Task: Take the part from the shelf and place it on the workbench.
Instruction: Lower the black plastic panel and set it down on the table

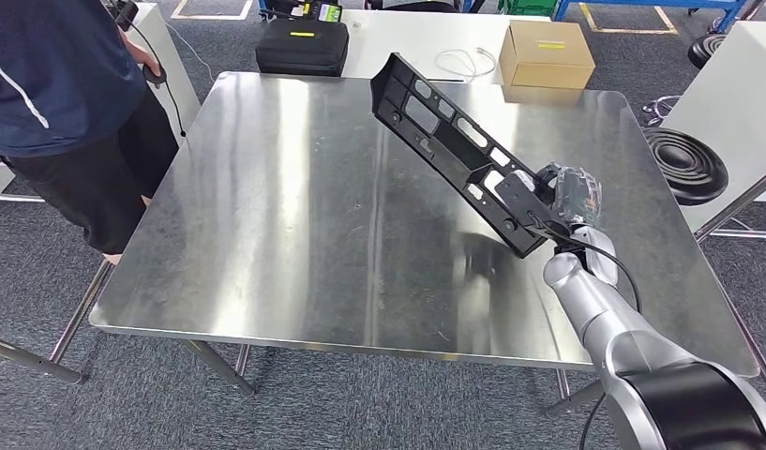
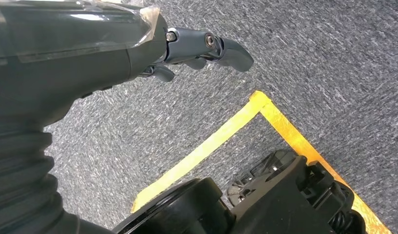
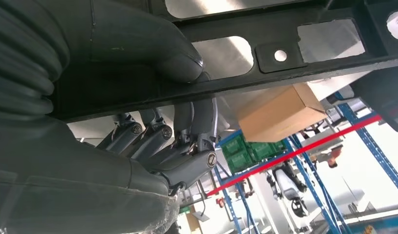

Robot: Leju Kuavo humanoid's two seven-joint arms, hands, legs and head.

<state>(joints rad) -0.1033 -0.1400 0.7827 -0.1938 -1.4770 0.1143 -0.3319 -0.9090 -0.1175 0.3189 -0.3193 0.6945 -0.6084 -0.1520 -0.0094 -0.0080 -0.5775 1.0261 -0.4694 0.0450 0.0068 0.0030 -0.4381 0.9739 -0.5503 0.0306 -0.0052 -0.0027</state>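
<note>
A long black plastic part (image 1: 454,145) with several cut-out windows hangs tilted above the steel workbench (image 1: 294,206), its far end raised toward the back. My right hand (image 1: 562,202) grips its near end over the bench's right side. In the right wrist view the thumb (image 3: 153,48) presses on one face of the part's black frame (image 3: 294,73) and the fingers (image 3: 187,141) curl against the other face. My left hand (image 2: 197,51) hangs over grey carpet with its fingers open and nothing in them.
A person in dark clothes (image 1: 69,112) stands at the bench's left edge. Beyond the bench sit a cardboard box (image 1: 545,52), a black case (image 1: 302,45) and a white cable (image 1: 465,62). A black ribbed disc (image 1: 686,164) lies to the right. Yellow floor tape (image 2: 226,136) lies below my left hand.
</note>
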